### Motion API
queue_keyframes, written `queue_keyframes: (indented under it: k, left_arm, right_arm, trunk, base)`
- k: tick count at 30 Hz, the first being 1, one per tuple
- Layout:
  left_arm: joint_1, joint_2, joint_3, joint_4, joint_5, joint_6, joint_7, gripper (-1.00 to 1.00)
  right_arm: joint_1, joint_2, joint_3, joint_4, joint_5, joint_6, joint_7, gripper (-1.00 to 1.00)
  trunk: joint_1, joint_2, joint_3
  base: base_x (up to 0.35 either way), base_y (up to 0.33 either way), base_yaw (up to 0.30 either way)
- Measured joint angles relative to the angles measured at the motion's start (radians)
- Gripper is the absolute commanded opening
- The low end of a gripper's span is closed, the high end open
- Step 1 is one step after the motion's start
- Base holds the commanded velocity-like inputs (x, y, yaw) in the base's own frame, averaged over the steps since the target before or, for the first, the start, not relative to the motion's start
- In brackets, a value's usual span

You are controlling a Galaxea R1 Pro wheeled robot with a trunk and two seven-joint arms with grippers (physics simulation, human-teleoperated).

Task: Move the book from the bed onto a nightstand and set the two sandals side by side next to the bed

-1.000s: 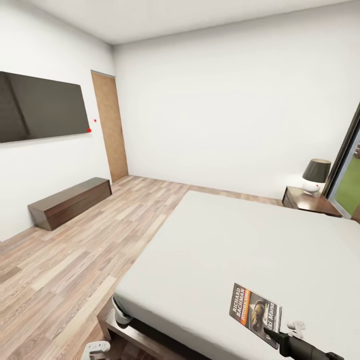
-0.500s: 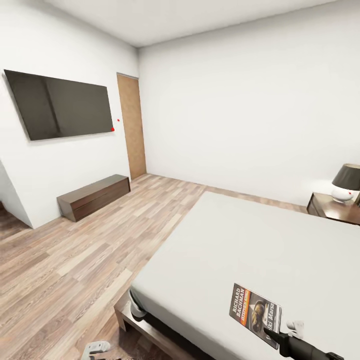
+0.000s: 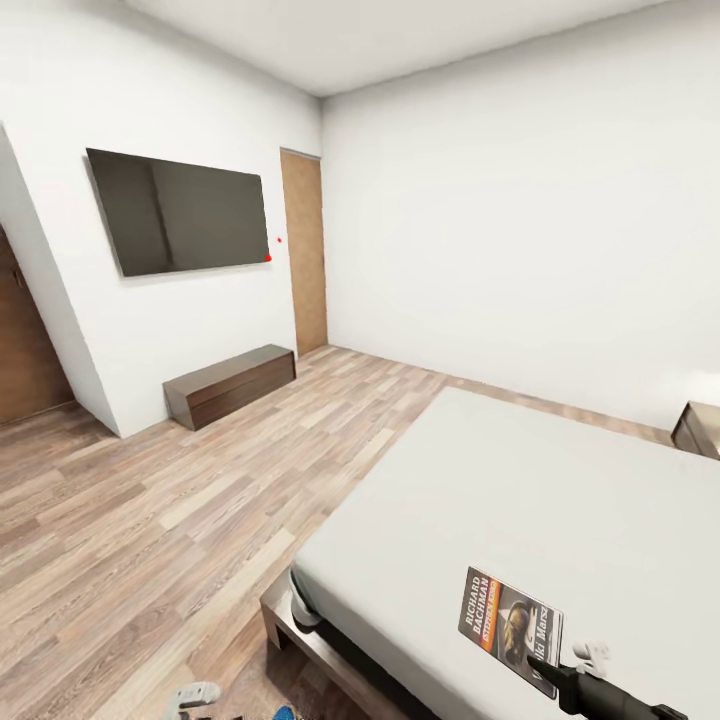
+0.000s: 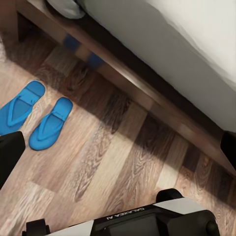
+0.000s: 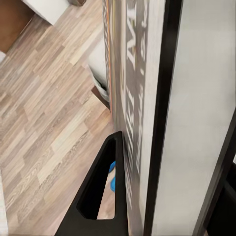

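the nightstand (image 3: pixel 703 428) is cut off by the right edge of the head view, only its near corner showing. the right gripper (image 3: pixel 560 678) enters at the lower right, its arm cut by the bottom edge, and covers the lower corner of the book (image 3: pixel 510 625). in the right wrist view the book (image 5: pixel 135 93) is seen edge on, its lettering blurred and unreadable. at the left edge of the left wrist view, one of the two sandals (image 4: pixel 18 105) is partly behind a dark gripper finger (image 4: pixel 10 153). the bed (image 4: pixel 147 88) runs out of the upper right.

Counted: one book (image 3: pixel 512 628), two sandals (image 4: pixel 50 124), one bed (image 3: pixel 520 500), one nightstand (image 3: pixel 700 428), one cabinet (image 3: pixel 230 384), one television (image 3: pixel 180 210).
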Motion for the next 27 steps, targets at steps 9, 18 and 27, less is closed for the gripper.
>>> queue_keyframes:
  k: [9,18,27]
  left_arm:
    - [0.000,0.000,0.000,0.000,0.000,0.000,0.000,1.00]
    - [0.000,0.000,0.000,0.000,0.000,0.000,0.000,1.00]
    - [0.000,0.000,0.000,0.000,0.000,0.000,0.000,1.00]
  right_arm:
    - [0.000,0.000,0.000,0.000,0.000,0.000,0.000,-1.00]
    - [0.000,0.000,0.000,0.000,0.000,0.000,0.000,-1.00]
    - [0.001,0.000,0.000,0.000,0.000,0.000,0.000,-1.00]
  trunk:
    - [0.000,0.000,0.000]
    - [0.000,0.000,0.000]
    - [0.000,0.000,0.000]
  base:
    - [0.000,0.000,0.252]
    - [0.000,0.000,0.253]
    - [0.000,0.000,0.255]
